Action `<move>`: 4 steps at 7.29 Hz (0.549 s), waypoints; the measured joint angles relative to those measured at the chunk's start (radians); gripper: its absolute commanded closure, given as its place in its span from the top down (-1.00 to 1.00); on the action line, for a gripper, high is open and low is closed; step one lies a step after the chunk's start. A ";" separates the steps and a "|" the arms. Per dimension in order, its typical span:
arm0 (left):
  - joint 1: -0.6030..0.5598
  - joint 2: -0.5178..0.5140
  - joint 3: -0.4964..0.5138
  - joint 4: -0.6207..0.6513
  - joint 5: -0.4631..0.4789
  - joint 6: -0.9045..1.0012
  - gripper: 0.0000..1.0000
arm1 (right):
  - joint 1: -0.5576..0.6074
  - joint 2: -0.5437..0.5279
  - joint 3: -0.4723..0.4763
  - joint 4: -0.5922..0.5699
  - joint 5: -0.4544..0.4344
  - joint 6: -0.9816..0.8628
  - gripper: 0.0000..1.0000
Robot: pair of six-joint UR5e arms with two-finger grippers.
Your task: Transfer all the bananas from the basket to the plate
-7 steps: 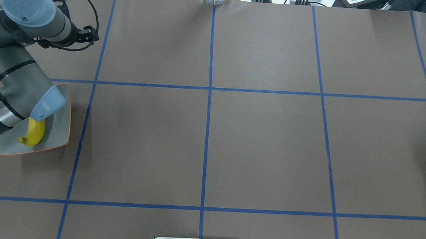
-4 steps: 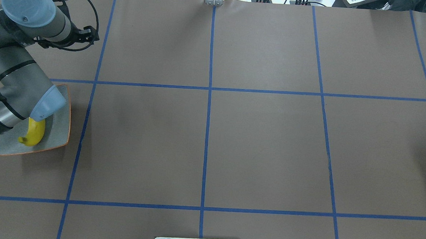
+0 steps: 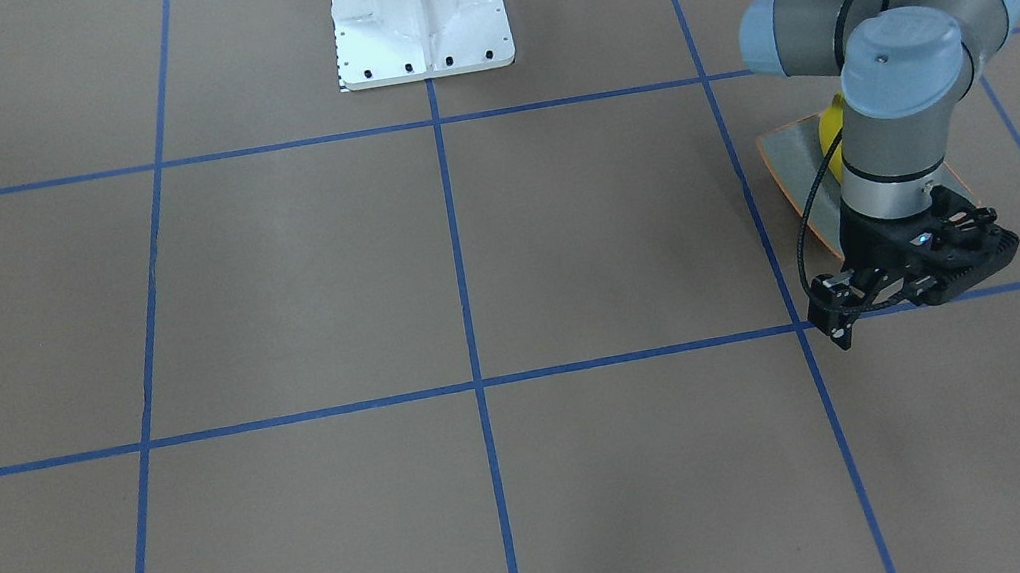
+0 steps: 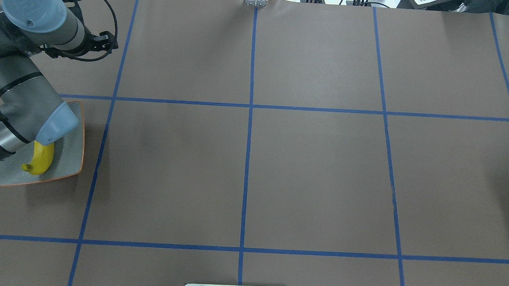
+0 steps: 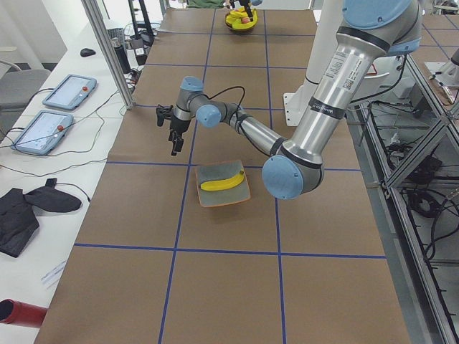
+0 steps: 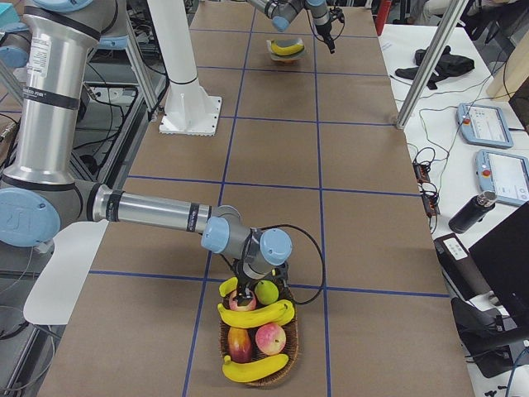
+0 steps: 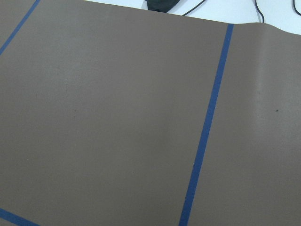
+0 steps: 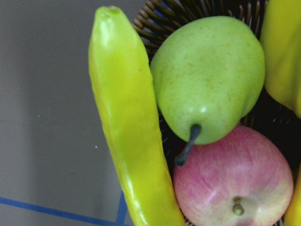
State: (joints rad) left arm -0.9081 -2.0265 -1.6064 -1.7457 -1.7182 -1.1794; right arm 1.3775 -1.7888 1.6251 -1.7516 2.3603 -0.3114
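Observation:
One golden banana (image 4: 41,158) lies on the grey-green orange-rimmed plate (image 4: 73,151) at the table's left; it also shows in the exterior left view (image 5: 222,183). My left gripper (image 4: 95,39) hovers past the plate's far side, apart from it, over bare table; it is open. Two bananas lie in the wicker basket (image 6: 285,372): one across the middle (image 6: 256,314), one at the near end (image 6: 254,368); a pale pepper lies along the rim. My right gripper (image 6: 252,285) hangs over the basket's far end; its jaws are hidden.
The basket also holds a green pear (image 8: 209,80) and red apples (image 8: 235,183). The robot's white base (image 3: 418,7) stands at the table's middle edge. Blue tape lines cross the brown table cover (image 4: 313,176).

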 measured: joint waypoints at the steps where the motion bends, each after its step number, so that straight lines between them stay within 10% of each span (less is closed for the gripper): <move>1: 0.000 0.001 -0.001 0.000 0.000 0.000 1.00 | -0.001 -0.001 0.003 -0.001 0.001 0.000 0.98; 4: 0.000 0.001 -0.001 -0.001 0.000 0.000 1.00 | -0.018 -0.003 0.009 0.000 0.019 0.000 0.98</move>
State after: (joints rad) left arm -0.9081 -2.0250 -1.6075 -1.7471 -1.7181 -1.1796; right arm 1.3599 -1.7913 1.6344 -1.7520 2.3795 -0.3114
